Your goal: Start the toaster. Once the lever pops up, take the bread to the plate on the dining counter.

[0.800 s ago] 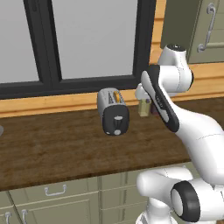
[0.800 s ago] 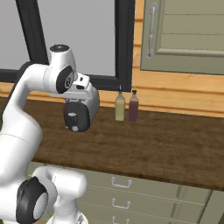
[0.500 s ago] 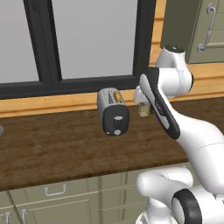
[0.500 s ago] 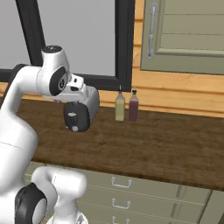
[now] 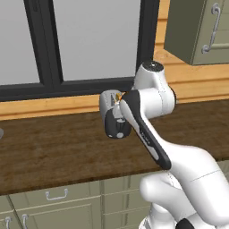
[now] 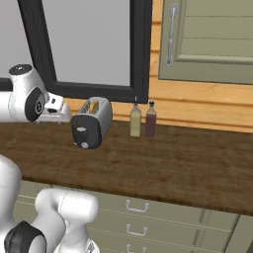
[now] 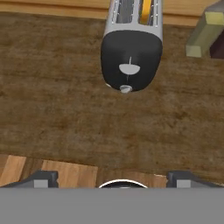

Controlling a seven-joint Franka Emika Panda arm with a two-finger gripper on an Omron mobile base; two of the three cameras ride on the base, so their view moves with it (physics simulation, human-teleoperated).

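The silver toaster [image 7: 131,43] stands on the dark wood worktop [image 7: 65,109] with its black end panel facing my gripper [image 7: 113,180]. On that panel the pale lever [image 7: 129,68] sits above the round dial [image 7: 126,89]. The bread [image 7: 146,11] stands in one slot, its golden top showing. My gripper is open, with nothing between its fingertips [image 7: 41,179], and hangs well short of the panel. In the right base view the hand [image 6: 58,111] is just left of the toaster [image 6: 91,122]. In the left base view my arm crosses the toaster [image 5: 112,120]. The plate and dining counter are out of view.
An olive bottle [image 6: 135,120] and a dark bottle [image 6: 150,120] stand right of the toaster by the wooden back wall. A dark-framed window [image 6: 89,44] rises behind it. A wall cabinet [image 6: 207,39] hangs at upper right. Drawered cabinets [image 6: 133,217] run under the worktop.
My arm has swung so the hand moved left and toward the cameras, uncovering the toaster in the right base view; in the left base view the forearm now crosses it. The toaster stayed put.
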